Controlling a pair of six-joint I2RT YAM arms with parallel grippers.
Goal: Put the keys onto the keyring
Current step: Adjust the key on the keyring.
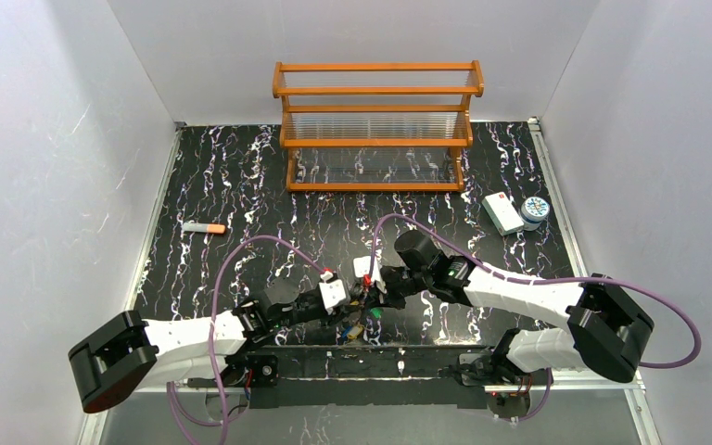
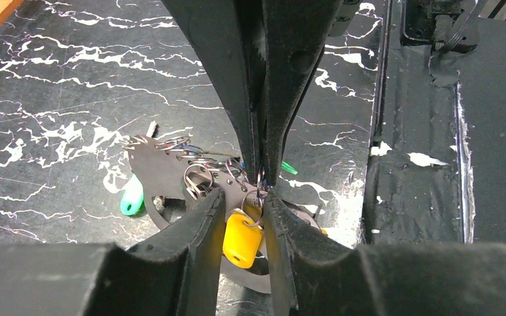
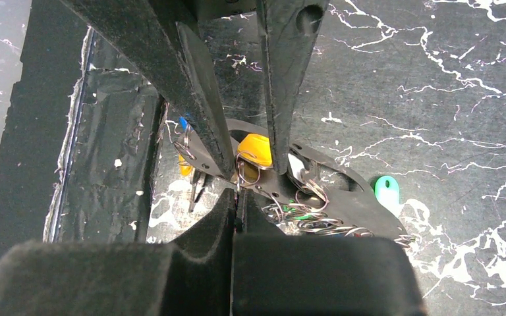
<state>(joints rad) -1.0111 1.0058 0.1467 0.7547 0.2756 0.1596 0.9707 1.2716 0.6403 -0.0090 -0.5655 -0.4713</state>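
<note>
Black, white-veined counter (image 1: 241, 185) under white walls; the work sits in the middle of its near edge, where my two arms meet over the keys (image 1: 363, 313). My right fingers (image 3: 212, 224) are pressed together on a thin wire, which I take to be the keyring (image 2: 261, 186); most of the loop I can't trace. My left fingers (image 2: 201, 230) stand apart, one on either side of the yellow key head (image 2: 241, 240). The right wrist view shows a sliver of gap on one side, so I judge it not clamped yet.

That head's long axis runs along the line between the two arms, with its small ring (image 2: 251, 212) toward the right fingertips and its fat end toward my left wrist. To do this well I'd close on the head's flat sides, hold the right arm steady, and feed the small ring along the wire without twisting.

Just beyond lies a tangle of split rings (image 2: 194, 174) on a dark flat piece (image 2: 155, 168) I can't identify. A green key head (image 2: 131, 197) lies flat beside it, pointing roughly the same way. Well behind are a wooden rack (image 1: 377, 125), a white box (image 1: 502, 212), a round tin (image 1: 535, 209) and an orange-tipped stick (image 1: 204, 227).
</note>
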